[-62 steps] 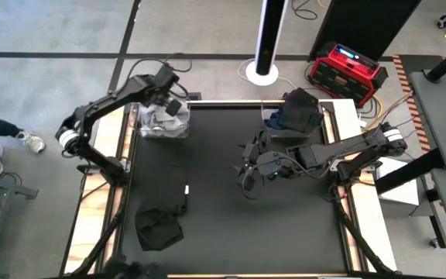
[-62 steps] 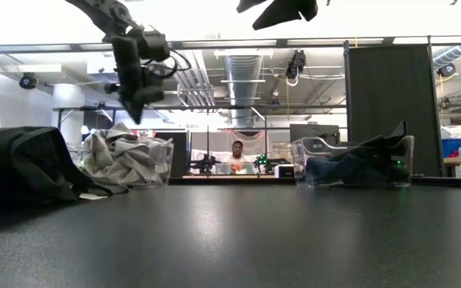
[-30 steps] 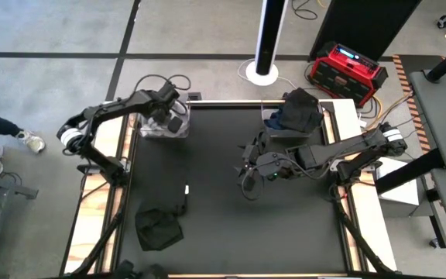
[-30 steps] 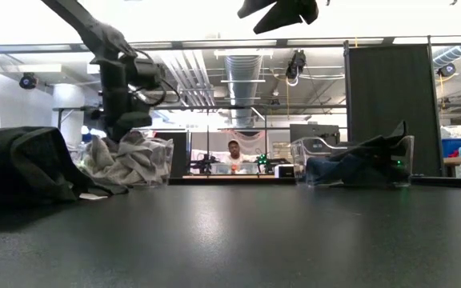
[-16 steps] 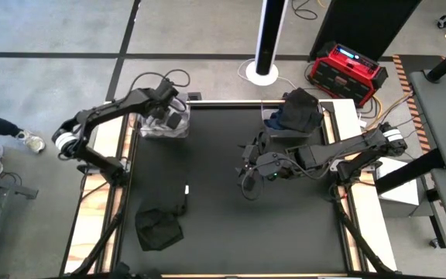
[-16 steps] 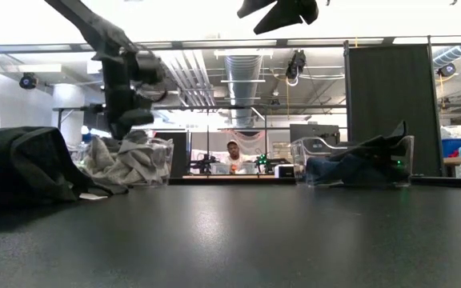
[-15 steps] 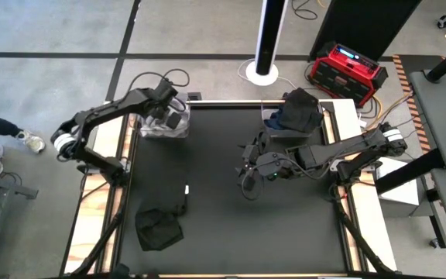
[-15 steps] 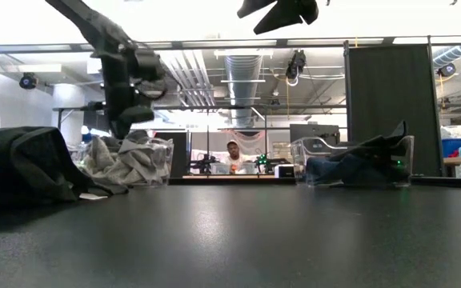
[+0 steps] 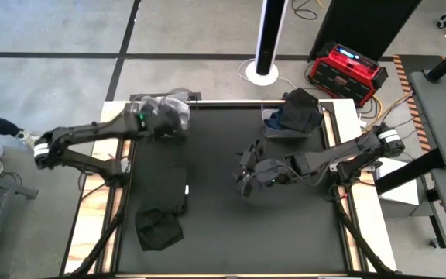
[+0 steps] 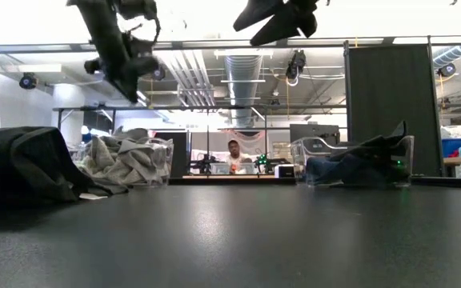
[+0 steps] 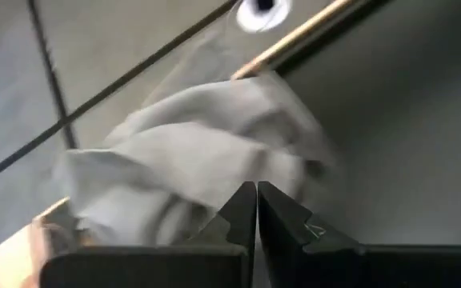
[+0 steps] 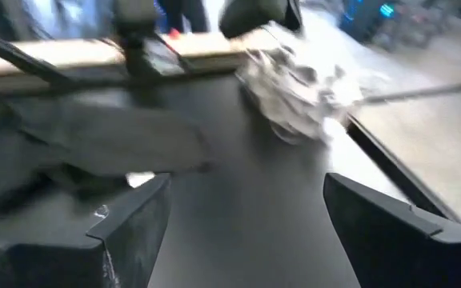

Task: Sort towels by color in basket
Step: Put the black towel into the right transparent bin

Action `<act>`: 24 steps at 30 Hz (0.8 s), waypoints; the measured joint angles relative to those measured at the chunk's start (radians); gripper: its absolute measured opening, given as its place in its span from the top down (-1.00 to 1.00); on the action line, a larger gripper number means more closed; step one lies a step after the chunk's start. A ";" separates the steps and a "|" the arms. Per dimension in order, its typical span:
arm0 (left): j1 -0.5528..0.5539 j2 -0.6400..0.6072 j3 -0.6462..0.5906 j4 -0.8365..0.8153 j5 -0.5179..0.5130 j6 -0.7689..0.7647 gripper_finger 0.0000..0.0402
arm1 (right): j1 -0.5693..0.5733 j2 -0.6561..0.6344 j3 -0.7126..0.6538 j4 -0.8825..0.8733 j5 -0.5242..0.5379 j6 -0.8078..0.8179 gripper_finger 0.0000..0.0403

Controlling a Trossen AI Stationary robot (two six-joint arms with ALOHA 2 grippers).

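On the black worktop [image 9: 285, 225], light towels [image 9: 163, 116] fill the eleven o'clock basket, the left end effector [image 11: 256, 210] empty and pressed closed above them, the right end effector [image 9: 244, 177] spread wide, empty, mid-worktop.

Black towels [image 9: 163, 203] at the near-left of the table [image 9: 223, 232] (two dark arms above it)

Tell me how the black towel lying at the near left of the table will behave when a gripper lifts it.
The black towel lies crumpled in soft folds, so it is probably floppy and will drape and hang down from any pinch. It looks like thin cloth, likely light for its size. Pushed along the table, it would probably bunch up rather than slide whole.
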 joint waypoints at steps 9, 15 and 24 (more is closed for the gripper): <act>-0.528 -0.028 -0.113 0.019 -0.197 -0.334 1.00 | 0.057 0.069 -0.087 0.253 -0.064 -0.039 -0.48; -0.836 0.009 -0.180 0.146 -0.305 -0.509 1.00 | 0.080 0.143 -0.104 0.396 -0.117 -0.042 -0.22; -0.988 0.112 -0.187 0.178 -0.295 -0.616 1.00 | 0.104 0.243 -0.104 0.520 -0.234 -0.066 0.41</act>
